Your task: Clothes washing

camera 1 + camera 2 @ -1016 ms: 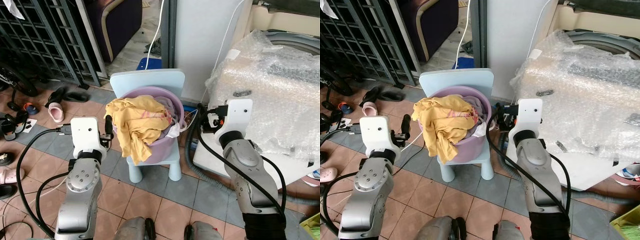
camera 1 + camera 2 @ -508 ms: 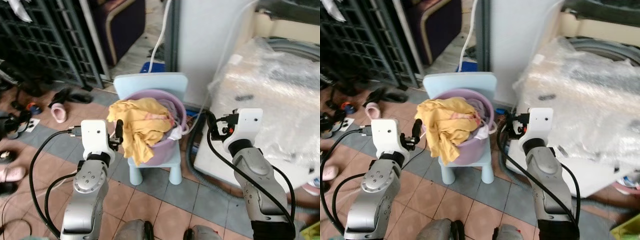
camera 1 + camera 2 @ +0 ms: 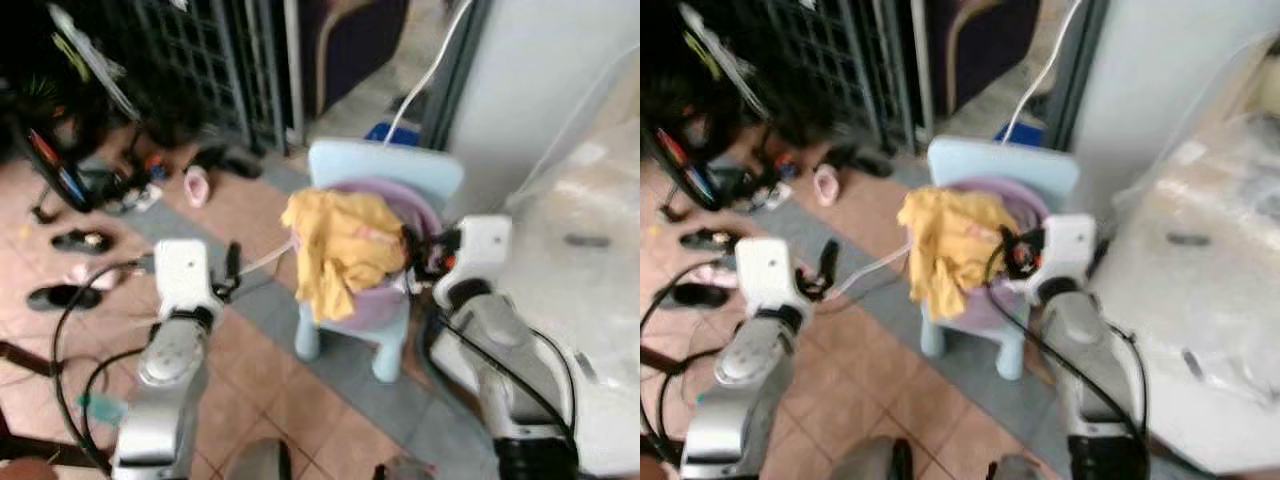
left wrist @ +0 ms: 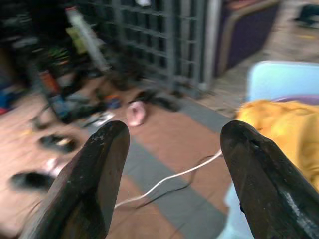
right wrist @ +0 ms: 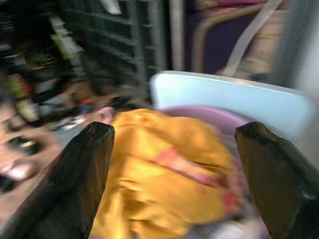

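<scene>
The right gripper (image 5: 177,174) has its fingers spread wide, holding nothing, raised just beside the basin (image 3: 405,215) and aimed at the yellow cloth (image 3: 345,245) heaped in it. The left gripper (image 4: 172,174) is wide too, empty, held up well to the left of the basin over the tiled floor (image 3: 260,350). The purple basin sits on a pale blue chair (image 3: 385,170), with the yellow cloth spilling over its front rim and down toward the seat. A white cable (image 4: 169,179) trails across the floor to the left of the chair. Shoes (image 3: 75,240) lie scattered further left, near a dark metal gate (image 3: 215,50). To the right of the basin stands a bubble-wrapped machine (image 3: 575,250). The head views are blurred.
</scene>
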Motion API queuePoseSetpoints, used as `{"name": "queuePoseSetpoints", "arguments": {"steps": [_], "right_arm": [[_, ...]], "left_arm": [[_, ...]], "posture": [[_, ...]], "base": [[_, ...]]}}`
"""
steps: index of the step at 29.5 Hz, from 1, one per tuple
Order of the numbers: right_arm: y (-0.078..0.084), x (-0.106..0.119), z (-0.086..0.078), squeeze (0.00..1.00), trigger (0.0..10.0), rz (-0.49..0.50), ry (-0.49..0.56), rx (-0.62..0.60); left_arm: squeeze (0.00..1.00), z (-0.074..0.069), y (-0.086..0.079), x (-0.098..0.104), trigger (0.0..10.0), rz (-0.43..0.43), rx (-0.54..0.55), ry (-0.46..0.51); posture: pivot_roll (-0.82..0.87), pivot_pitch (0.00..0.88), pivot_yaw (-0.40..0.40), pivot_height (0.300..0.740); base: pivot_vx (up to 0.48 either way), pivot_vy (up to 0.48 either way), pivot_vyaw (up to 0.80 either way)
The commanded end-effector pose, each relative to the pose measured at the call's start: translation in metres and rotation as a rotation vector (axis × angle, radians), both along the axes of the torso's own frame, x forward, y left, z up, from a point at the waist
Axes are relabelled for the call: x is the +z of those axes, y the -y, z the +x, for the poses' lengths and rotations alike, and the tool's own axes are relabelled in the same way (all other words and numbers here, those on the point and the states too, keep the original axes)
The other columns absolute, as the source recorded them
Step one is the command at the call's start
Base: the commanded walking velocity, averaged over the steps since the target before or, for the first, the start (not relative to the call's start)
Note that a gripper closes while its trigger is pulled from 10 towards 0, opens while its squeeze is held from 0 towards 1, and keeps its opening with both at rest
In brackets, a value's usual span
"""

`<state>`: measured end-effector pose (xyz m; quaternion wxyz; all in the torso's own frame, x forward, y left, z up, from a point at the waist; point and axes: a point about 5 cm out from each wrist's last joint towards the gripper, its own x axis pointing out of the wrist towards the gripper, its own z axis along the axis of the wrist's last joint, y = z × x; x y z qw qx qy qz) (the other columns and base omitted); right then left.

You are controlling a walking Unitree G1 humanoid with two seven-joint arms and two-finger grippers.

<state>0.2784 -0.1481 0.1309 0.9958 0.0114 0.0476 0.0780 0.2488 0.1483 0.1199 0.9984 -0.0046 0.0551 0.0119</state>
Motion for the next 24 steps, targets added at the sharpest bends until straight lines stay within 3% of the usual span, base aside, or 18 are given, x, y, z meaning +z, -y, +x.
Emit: {"name": "queuePoseSetpoints", "arguments": {"steps": [1, 20, 24], "right_arm": [[0.0003, -0.0091, -0.0001, 0.0, 10.0, -0.009, -0.056, 0.011], [0.0027, -0.0146, 0.0022, 0.0, 10.0, -0.035, -0.1, 0.001], [0.0028, -0.0168, 0.0027, 0.0, 10.0, -0.089, -0.113, 0.015]], "left_arm": [[0.0, -0.0018, 0.0022, -0.0015, 10.0, -0.003, -0.009, -0.006], [0.0, -0.0012, 0.0052, -0.0022, 10.0, -0.022, -0.022, -0.004], [0.0, -0.0009, 0.005, -0.0026, 10.0, -0.022, -0.017, -0.005]], "posture": [[-0.03, 0.049, 0.055, 0.74], [-0.04, 0.052, 0.051, 0.74], [-0.04, 0.053, 0.05, 0.74]], "base": [[0.285, 0.0, 0.72], [0.421, 0.0, 0.03], [0.455, 0.0, 0.0]]}}
